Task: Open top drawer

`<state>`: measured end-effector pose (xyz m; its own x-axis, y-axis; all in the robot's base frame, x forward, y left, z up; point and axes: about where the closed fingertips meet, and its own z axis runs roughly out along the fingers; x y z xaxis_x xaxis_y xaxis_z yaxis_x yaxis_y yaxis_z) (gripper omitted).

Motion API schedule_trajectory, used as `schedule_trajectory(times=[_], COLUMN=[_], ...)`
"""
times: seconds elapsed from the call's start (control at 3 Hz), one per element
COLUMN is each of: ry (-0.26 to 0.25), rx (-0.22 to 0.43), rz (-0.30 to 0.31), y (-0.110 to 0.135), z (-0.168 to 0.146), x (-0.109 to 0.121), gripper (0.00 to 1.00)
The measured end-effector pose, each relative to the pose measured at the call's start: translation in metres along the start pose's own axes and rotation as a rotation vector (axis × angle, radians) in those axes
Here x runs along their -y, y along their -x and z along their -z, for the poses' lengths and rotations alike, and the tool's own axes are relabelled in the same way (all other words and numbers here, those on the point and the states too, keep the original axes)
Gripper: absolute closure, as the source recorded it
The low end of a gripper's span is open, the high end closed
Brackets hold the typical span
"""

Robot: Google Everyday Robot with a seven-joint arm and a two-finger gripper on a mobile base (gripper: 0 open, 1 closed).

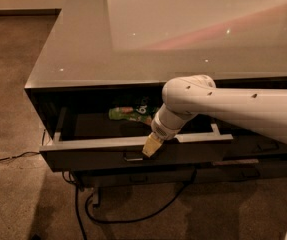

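In the camera view, a dark counter (83, 49) with a glossy top stands on a brownish carpeted floor (13, 84). The top drawer (88, 159) sits directly under the counter top and stands open part way. Its dark grey front is well forward of the cabinet face, and its pale upper rim runs across the width. A green packet (128, 114) lies in the dim space toward the back of the drawer.

The small loop handle (133, 157) is at the centre of the drawer front. The robot's white arm (243, 109) reaches in from the right and bends down at a rounded joint above the drawer. The yellowish gripper (152, 147) points down and to the left. It lies across the drawer's top rim, with its tip just beside the right end of the handle. I cannot tell whether the gripper is clenched or released, nor whether it has hold of the handle.

Another dark drawer front (263, 149) shows lower down at the right. A black cable (133, 218) loops over the floor beneath the counter.
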<state>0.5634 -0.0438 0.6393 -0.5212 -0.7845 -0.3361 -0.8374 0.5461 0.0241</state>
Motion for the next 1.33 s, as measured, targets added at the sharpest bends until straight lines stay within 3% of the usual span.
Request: schedule_trajectory(times=[0.33,0.67,1.33], ry=[0.000,-0.005,-0.005], rx=[0.000,-0.027,-0.027], rz=[0.000,-0.018,-0.018], y=[-0.002,-0.015,-0.015], z=[0.001,0.005,0.005], x=[0.000,-0.007,-0.007], gripper=[0.96,1.00,0.59])
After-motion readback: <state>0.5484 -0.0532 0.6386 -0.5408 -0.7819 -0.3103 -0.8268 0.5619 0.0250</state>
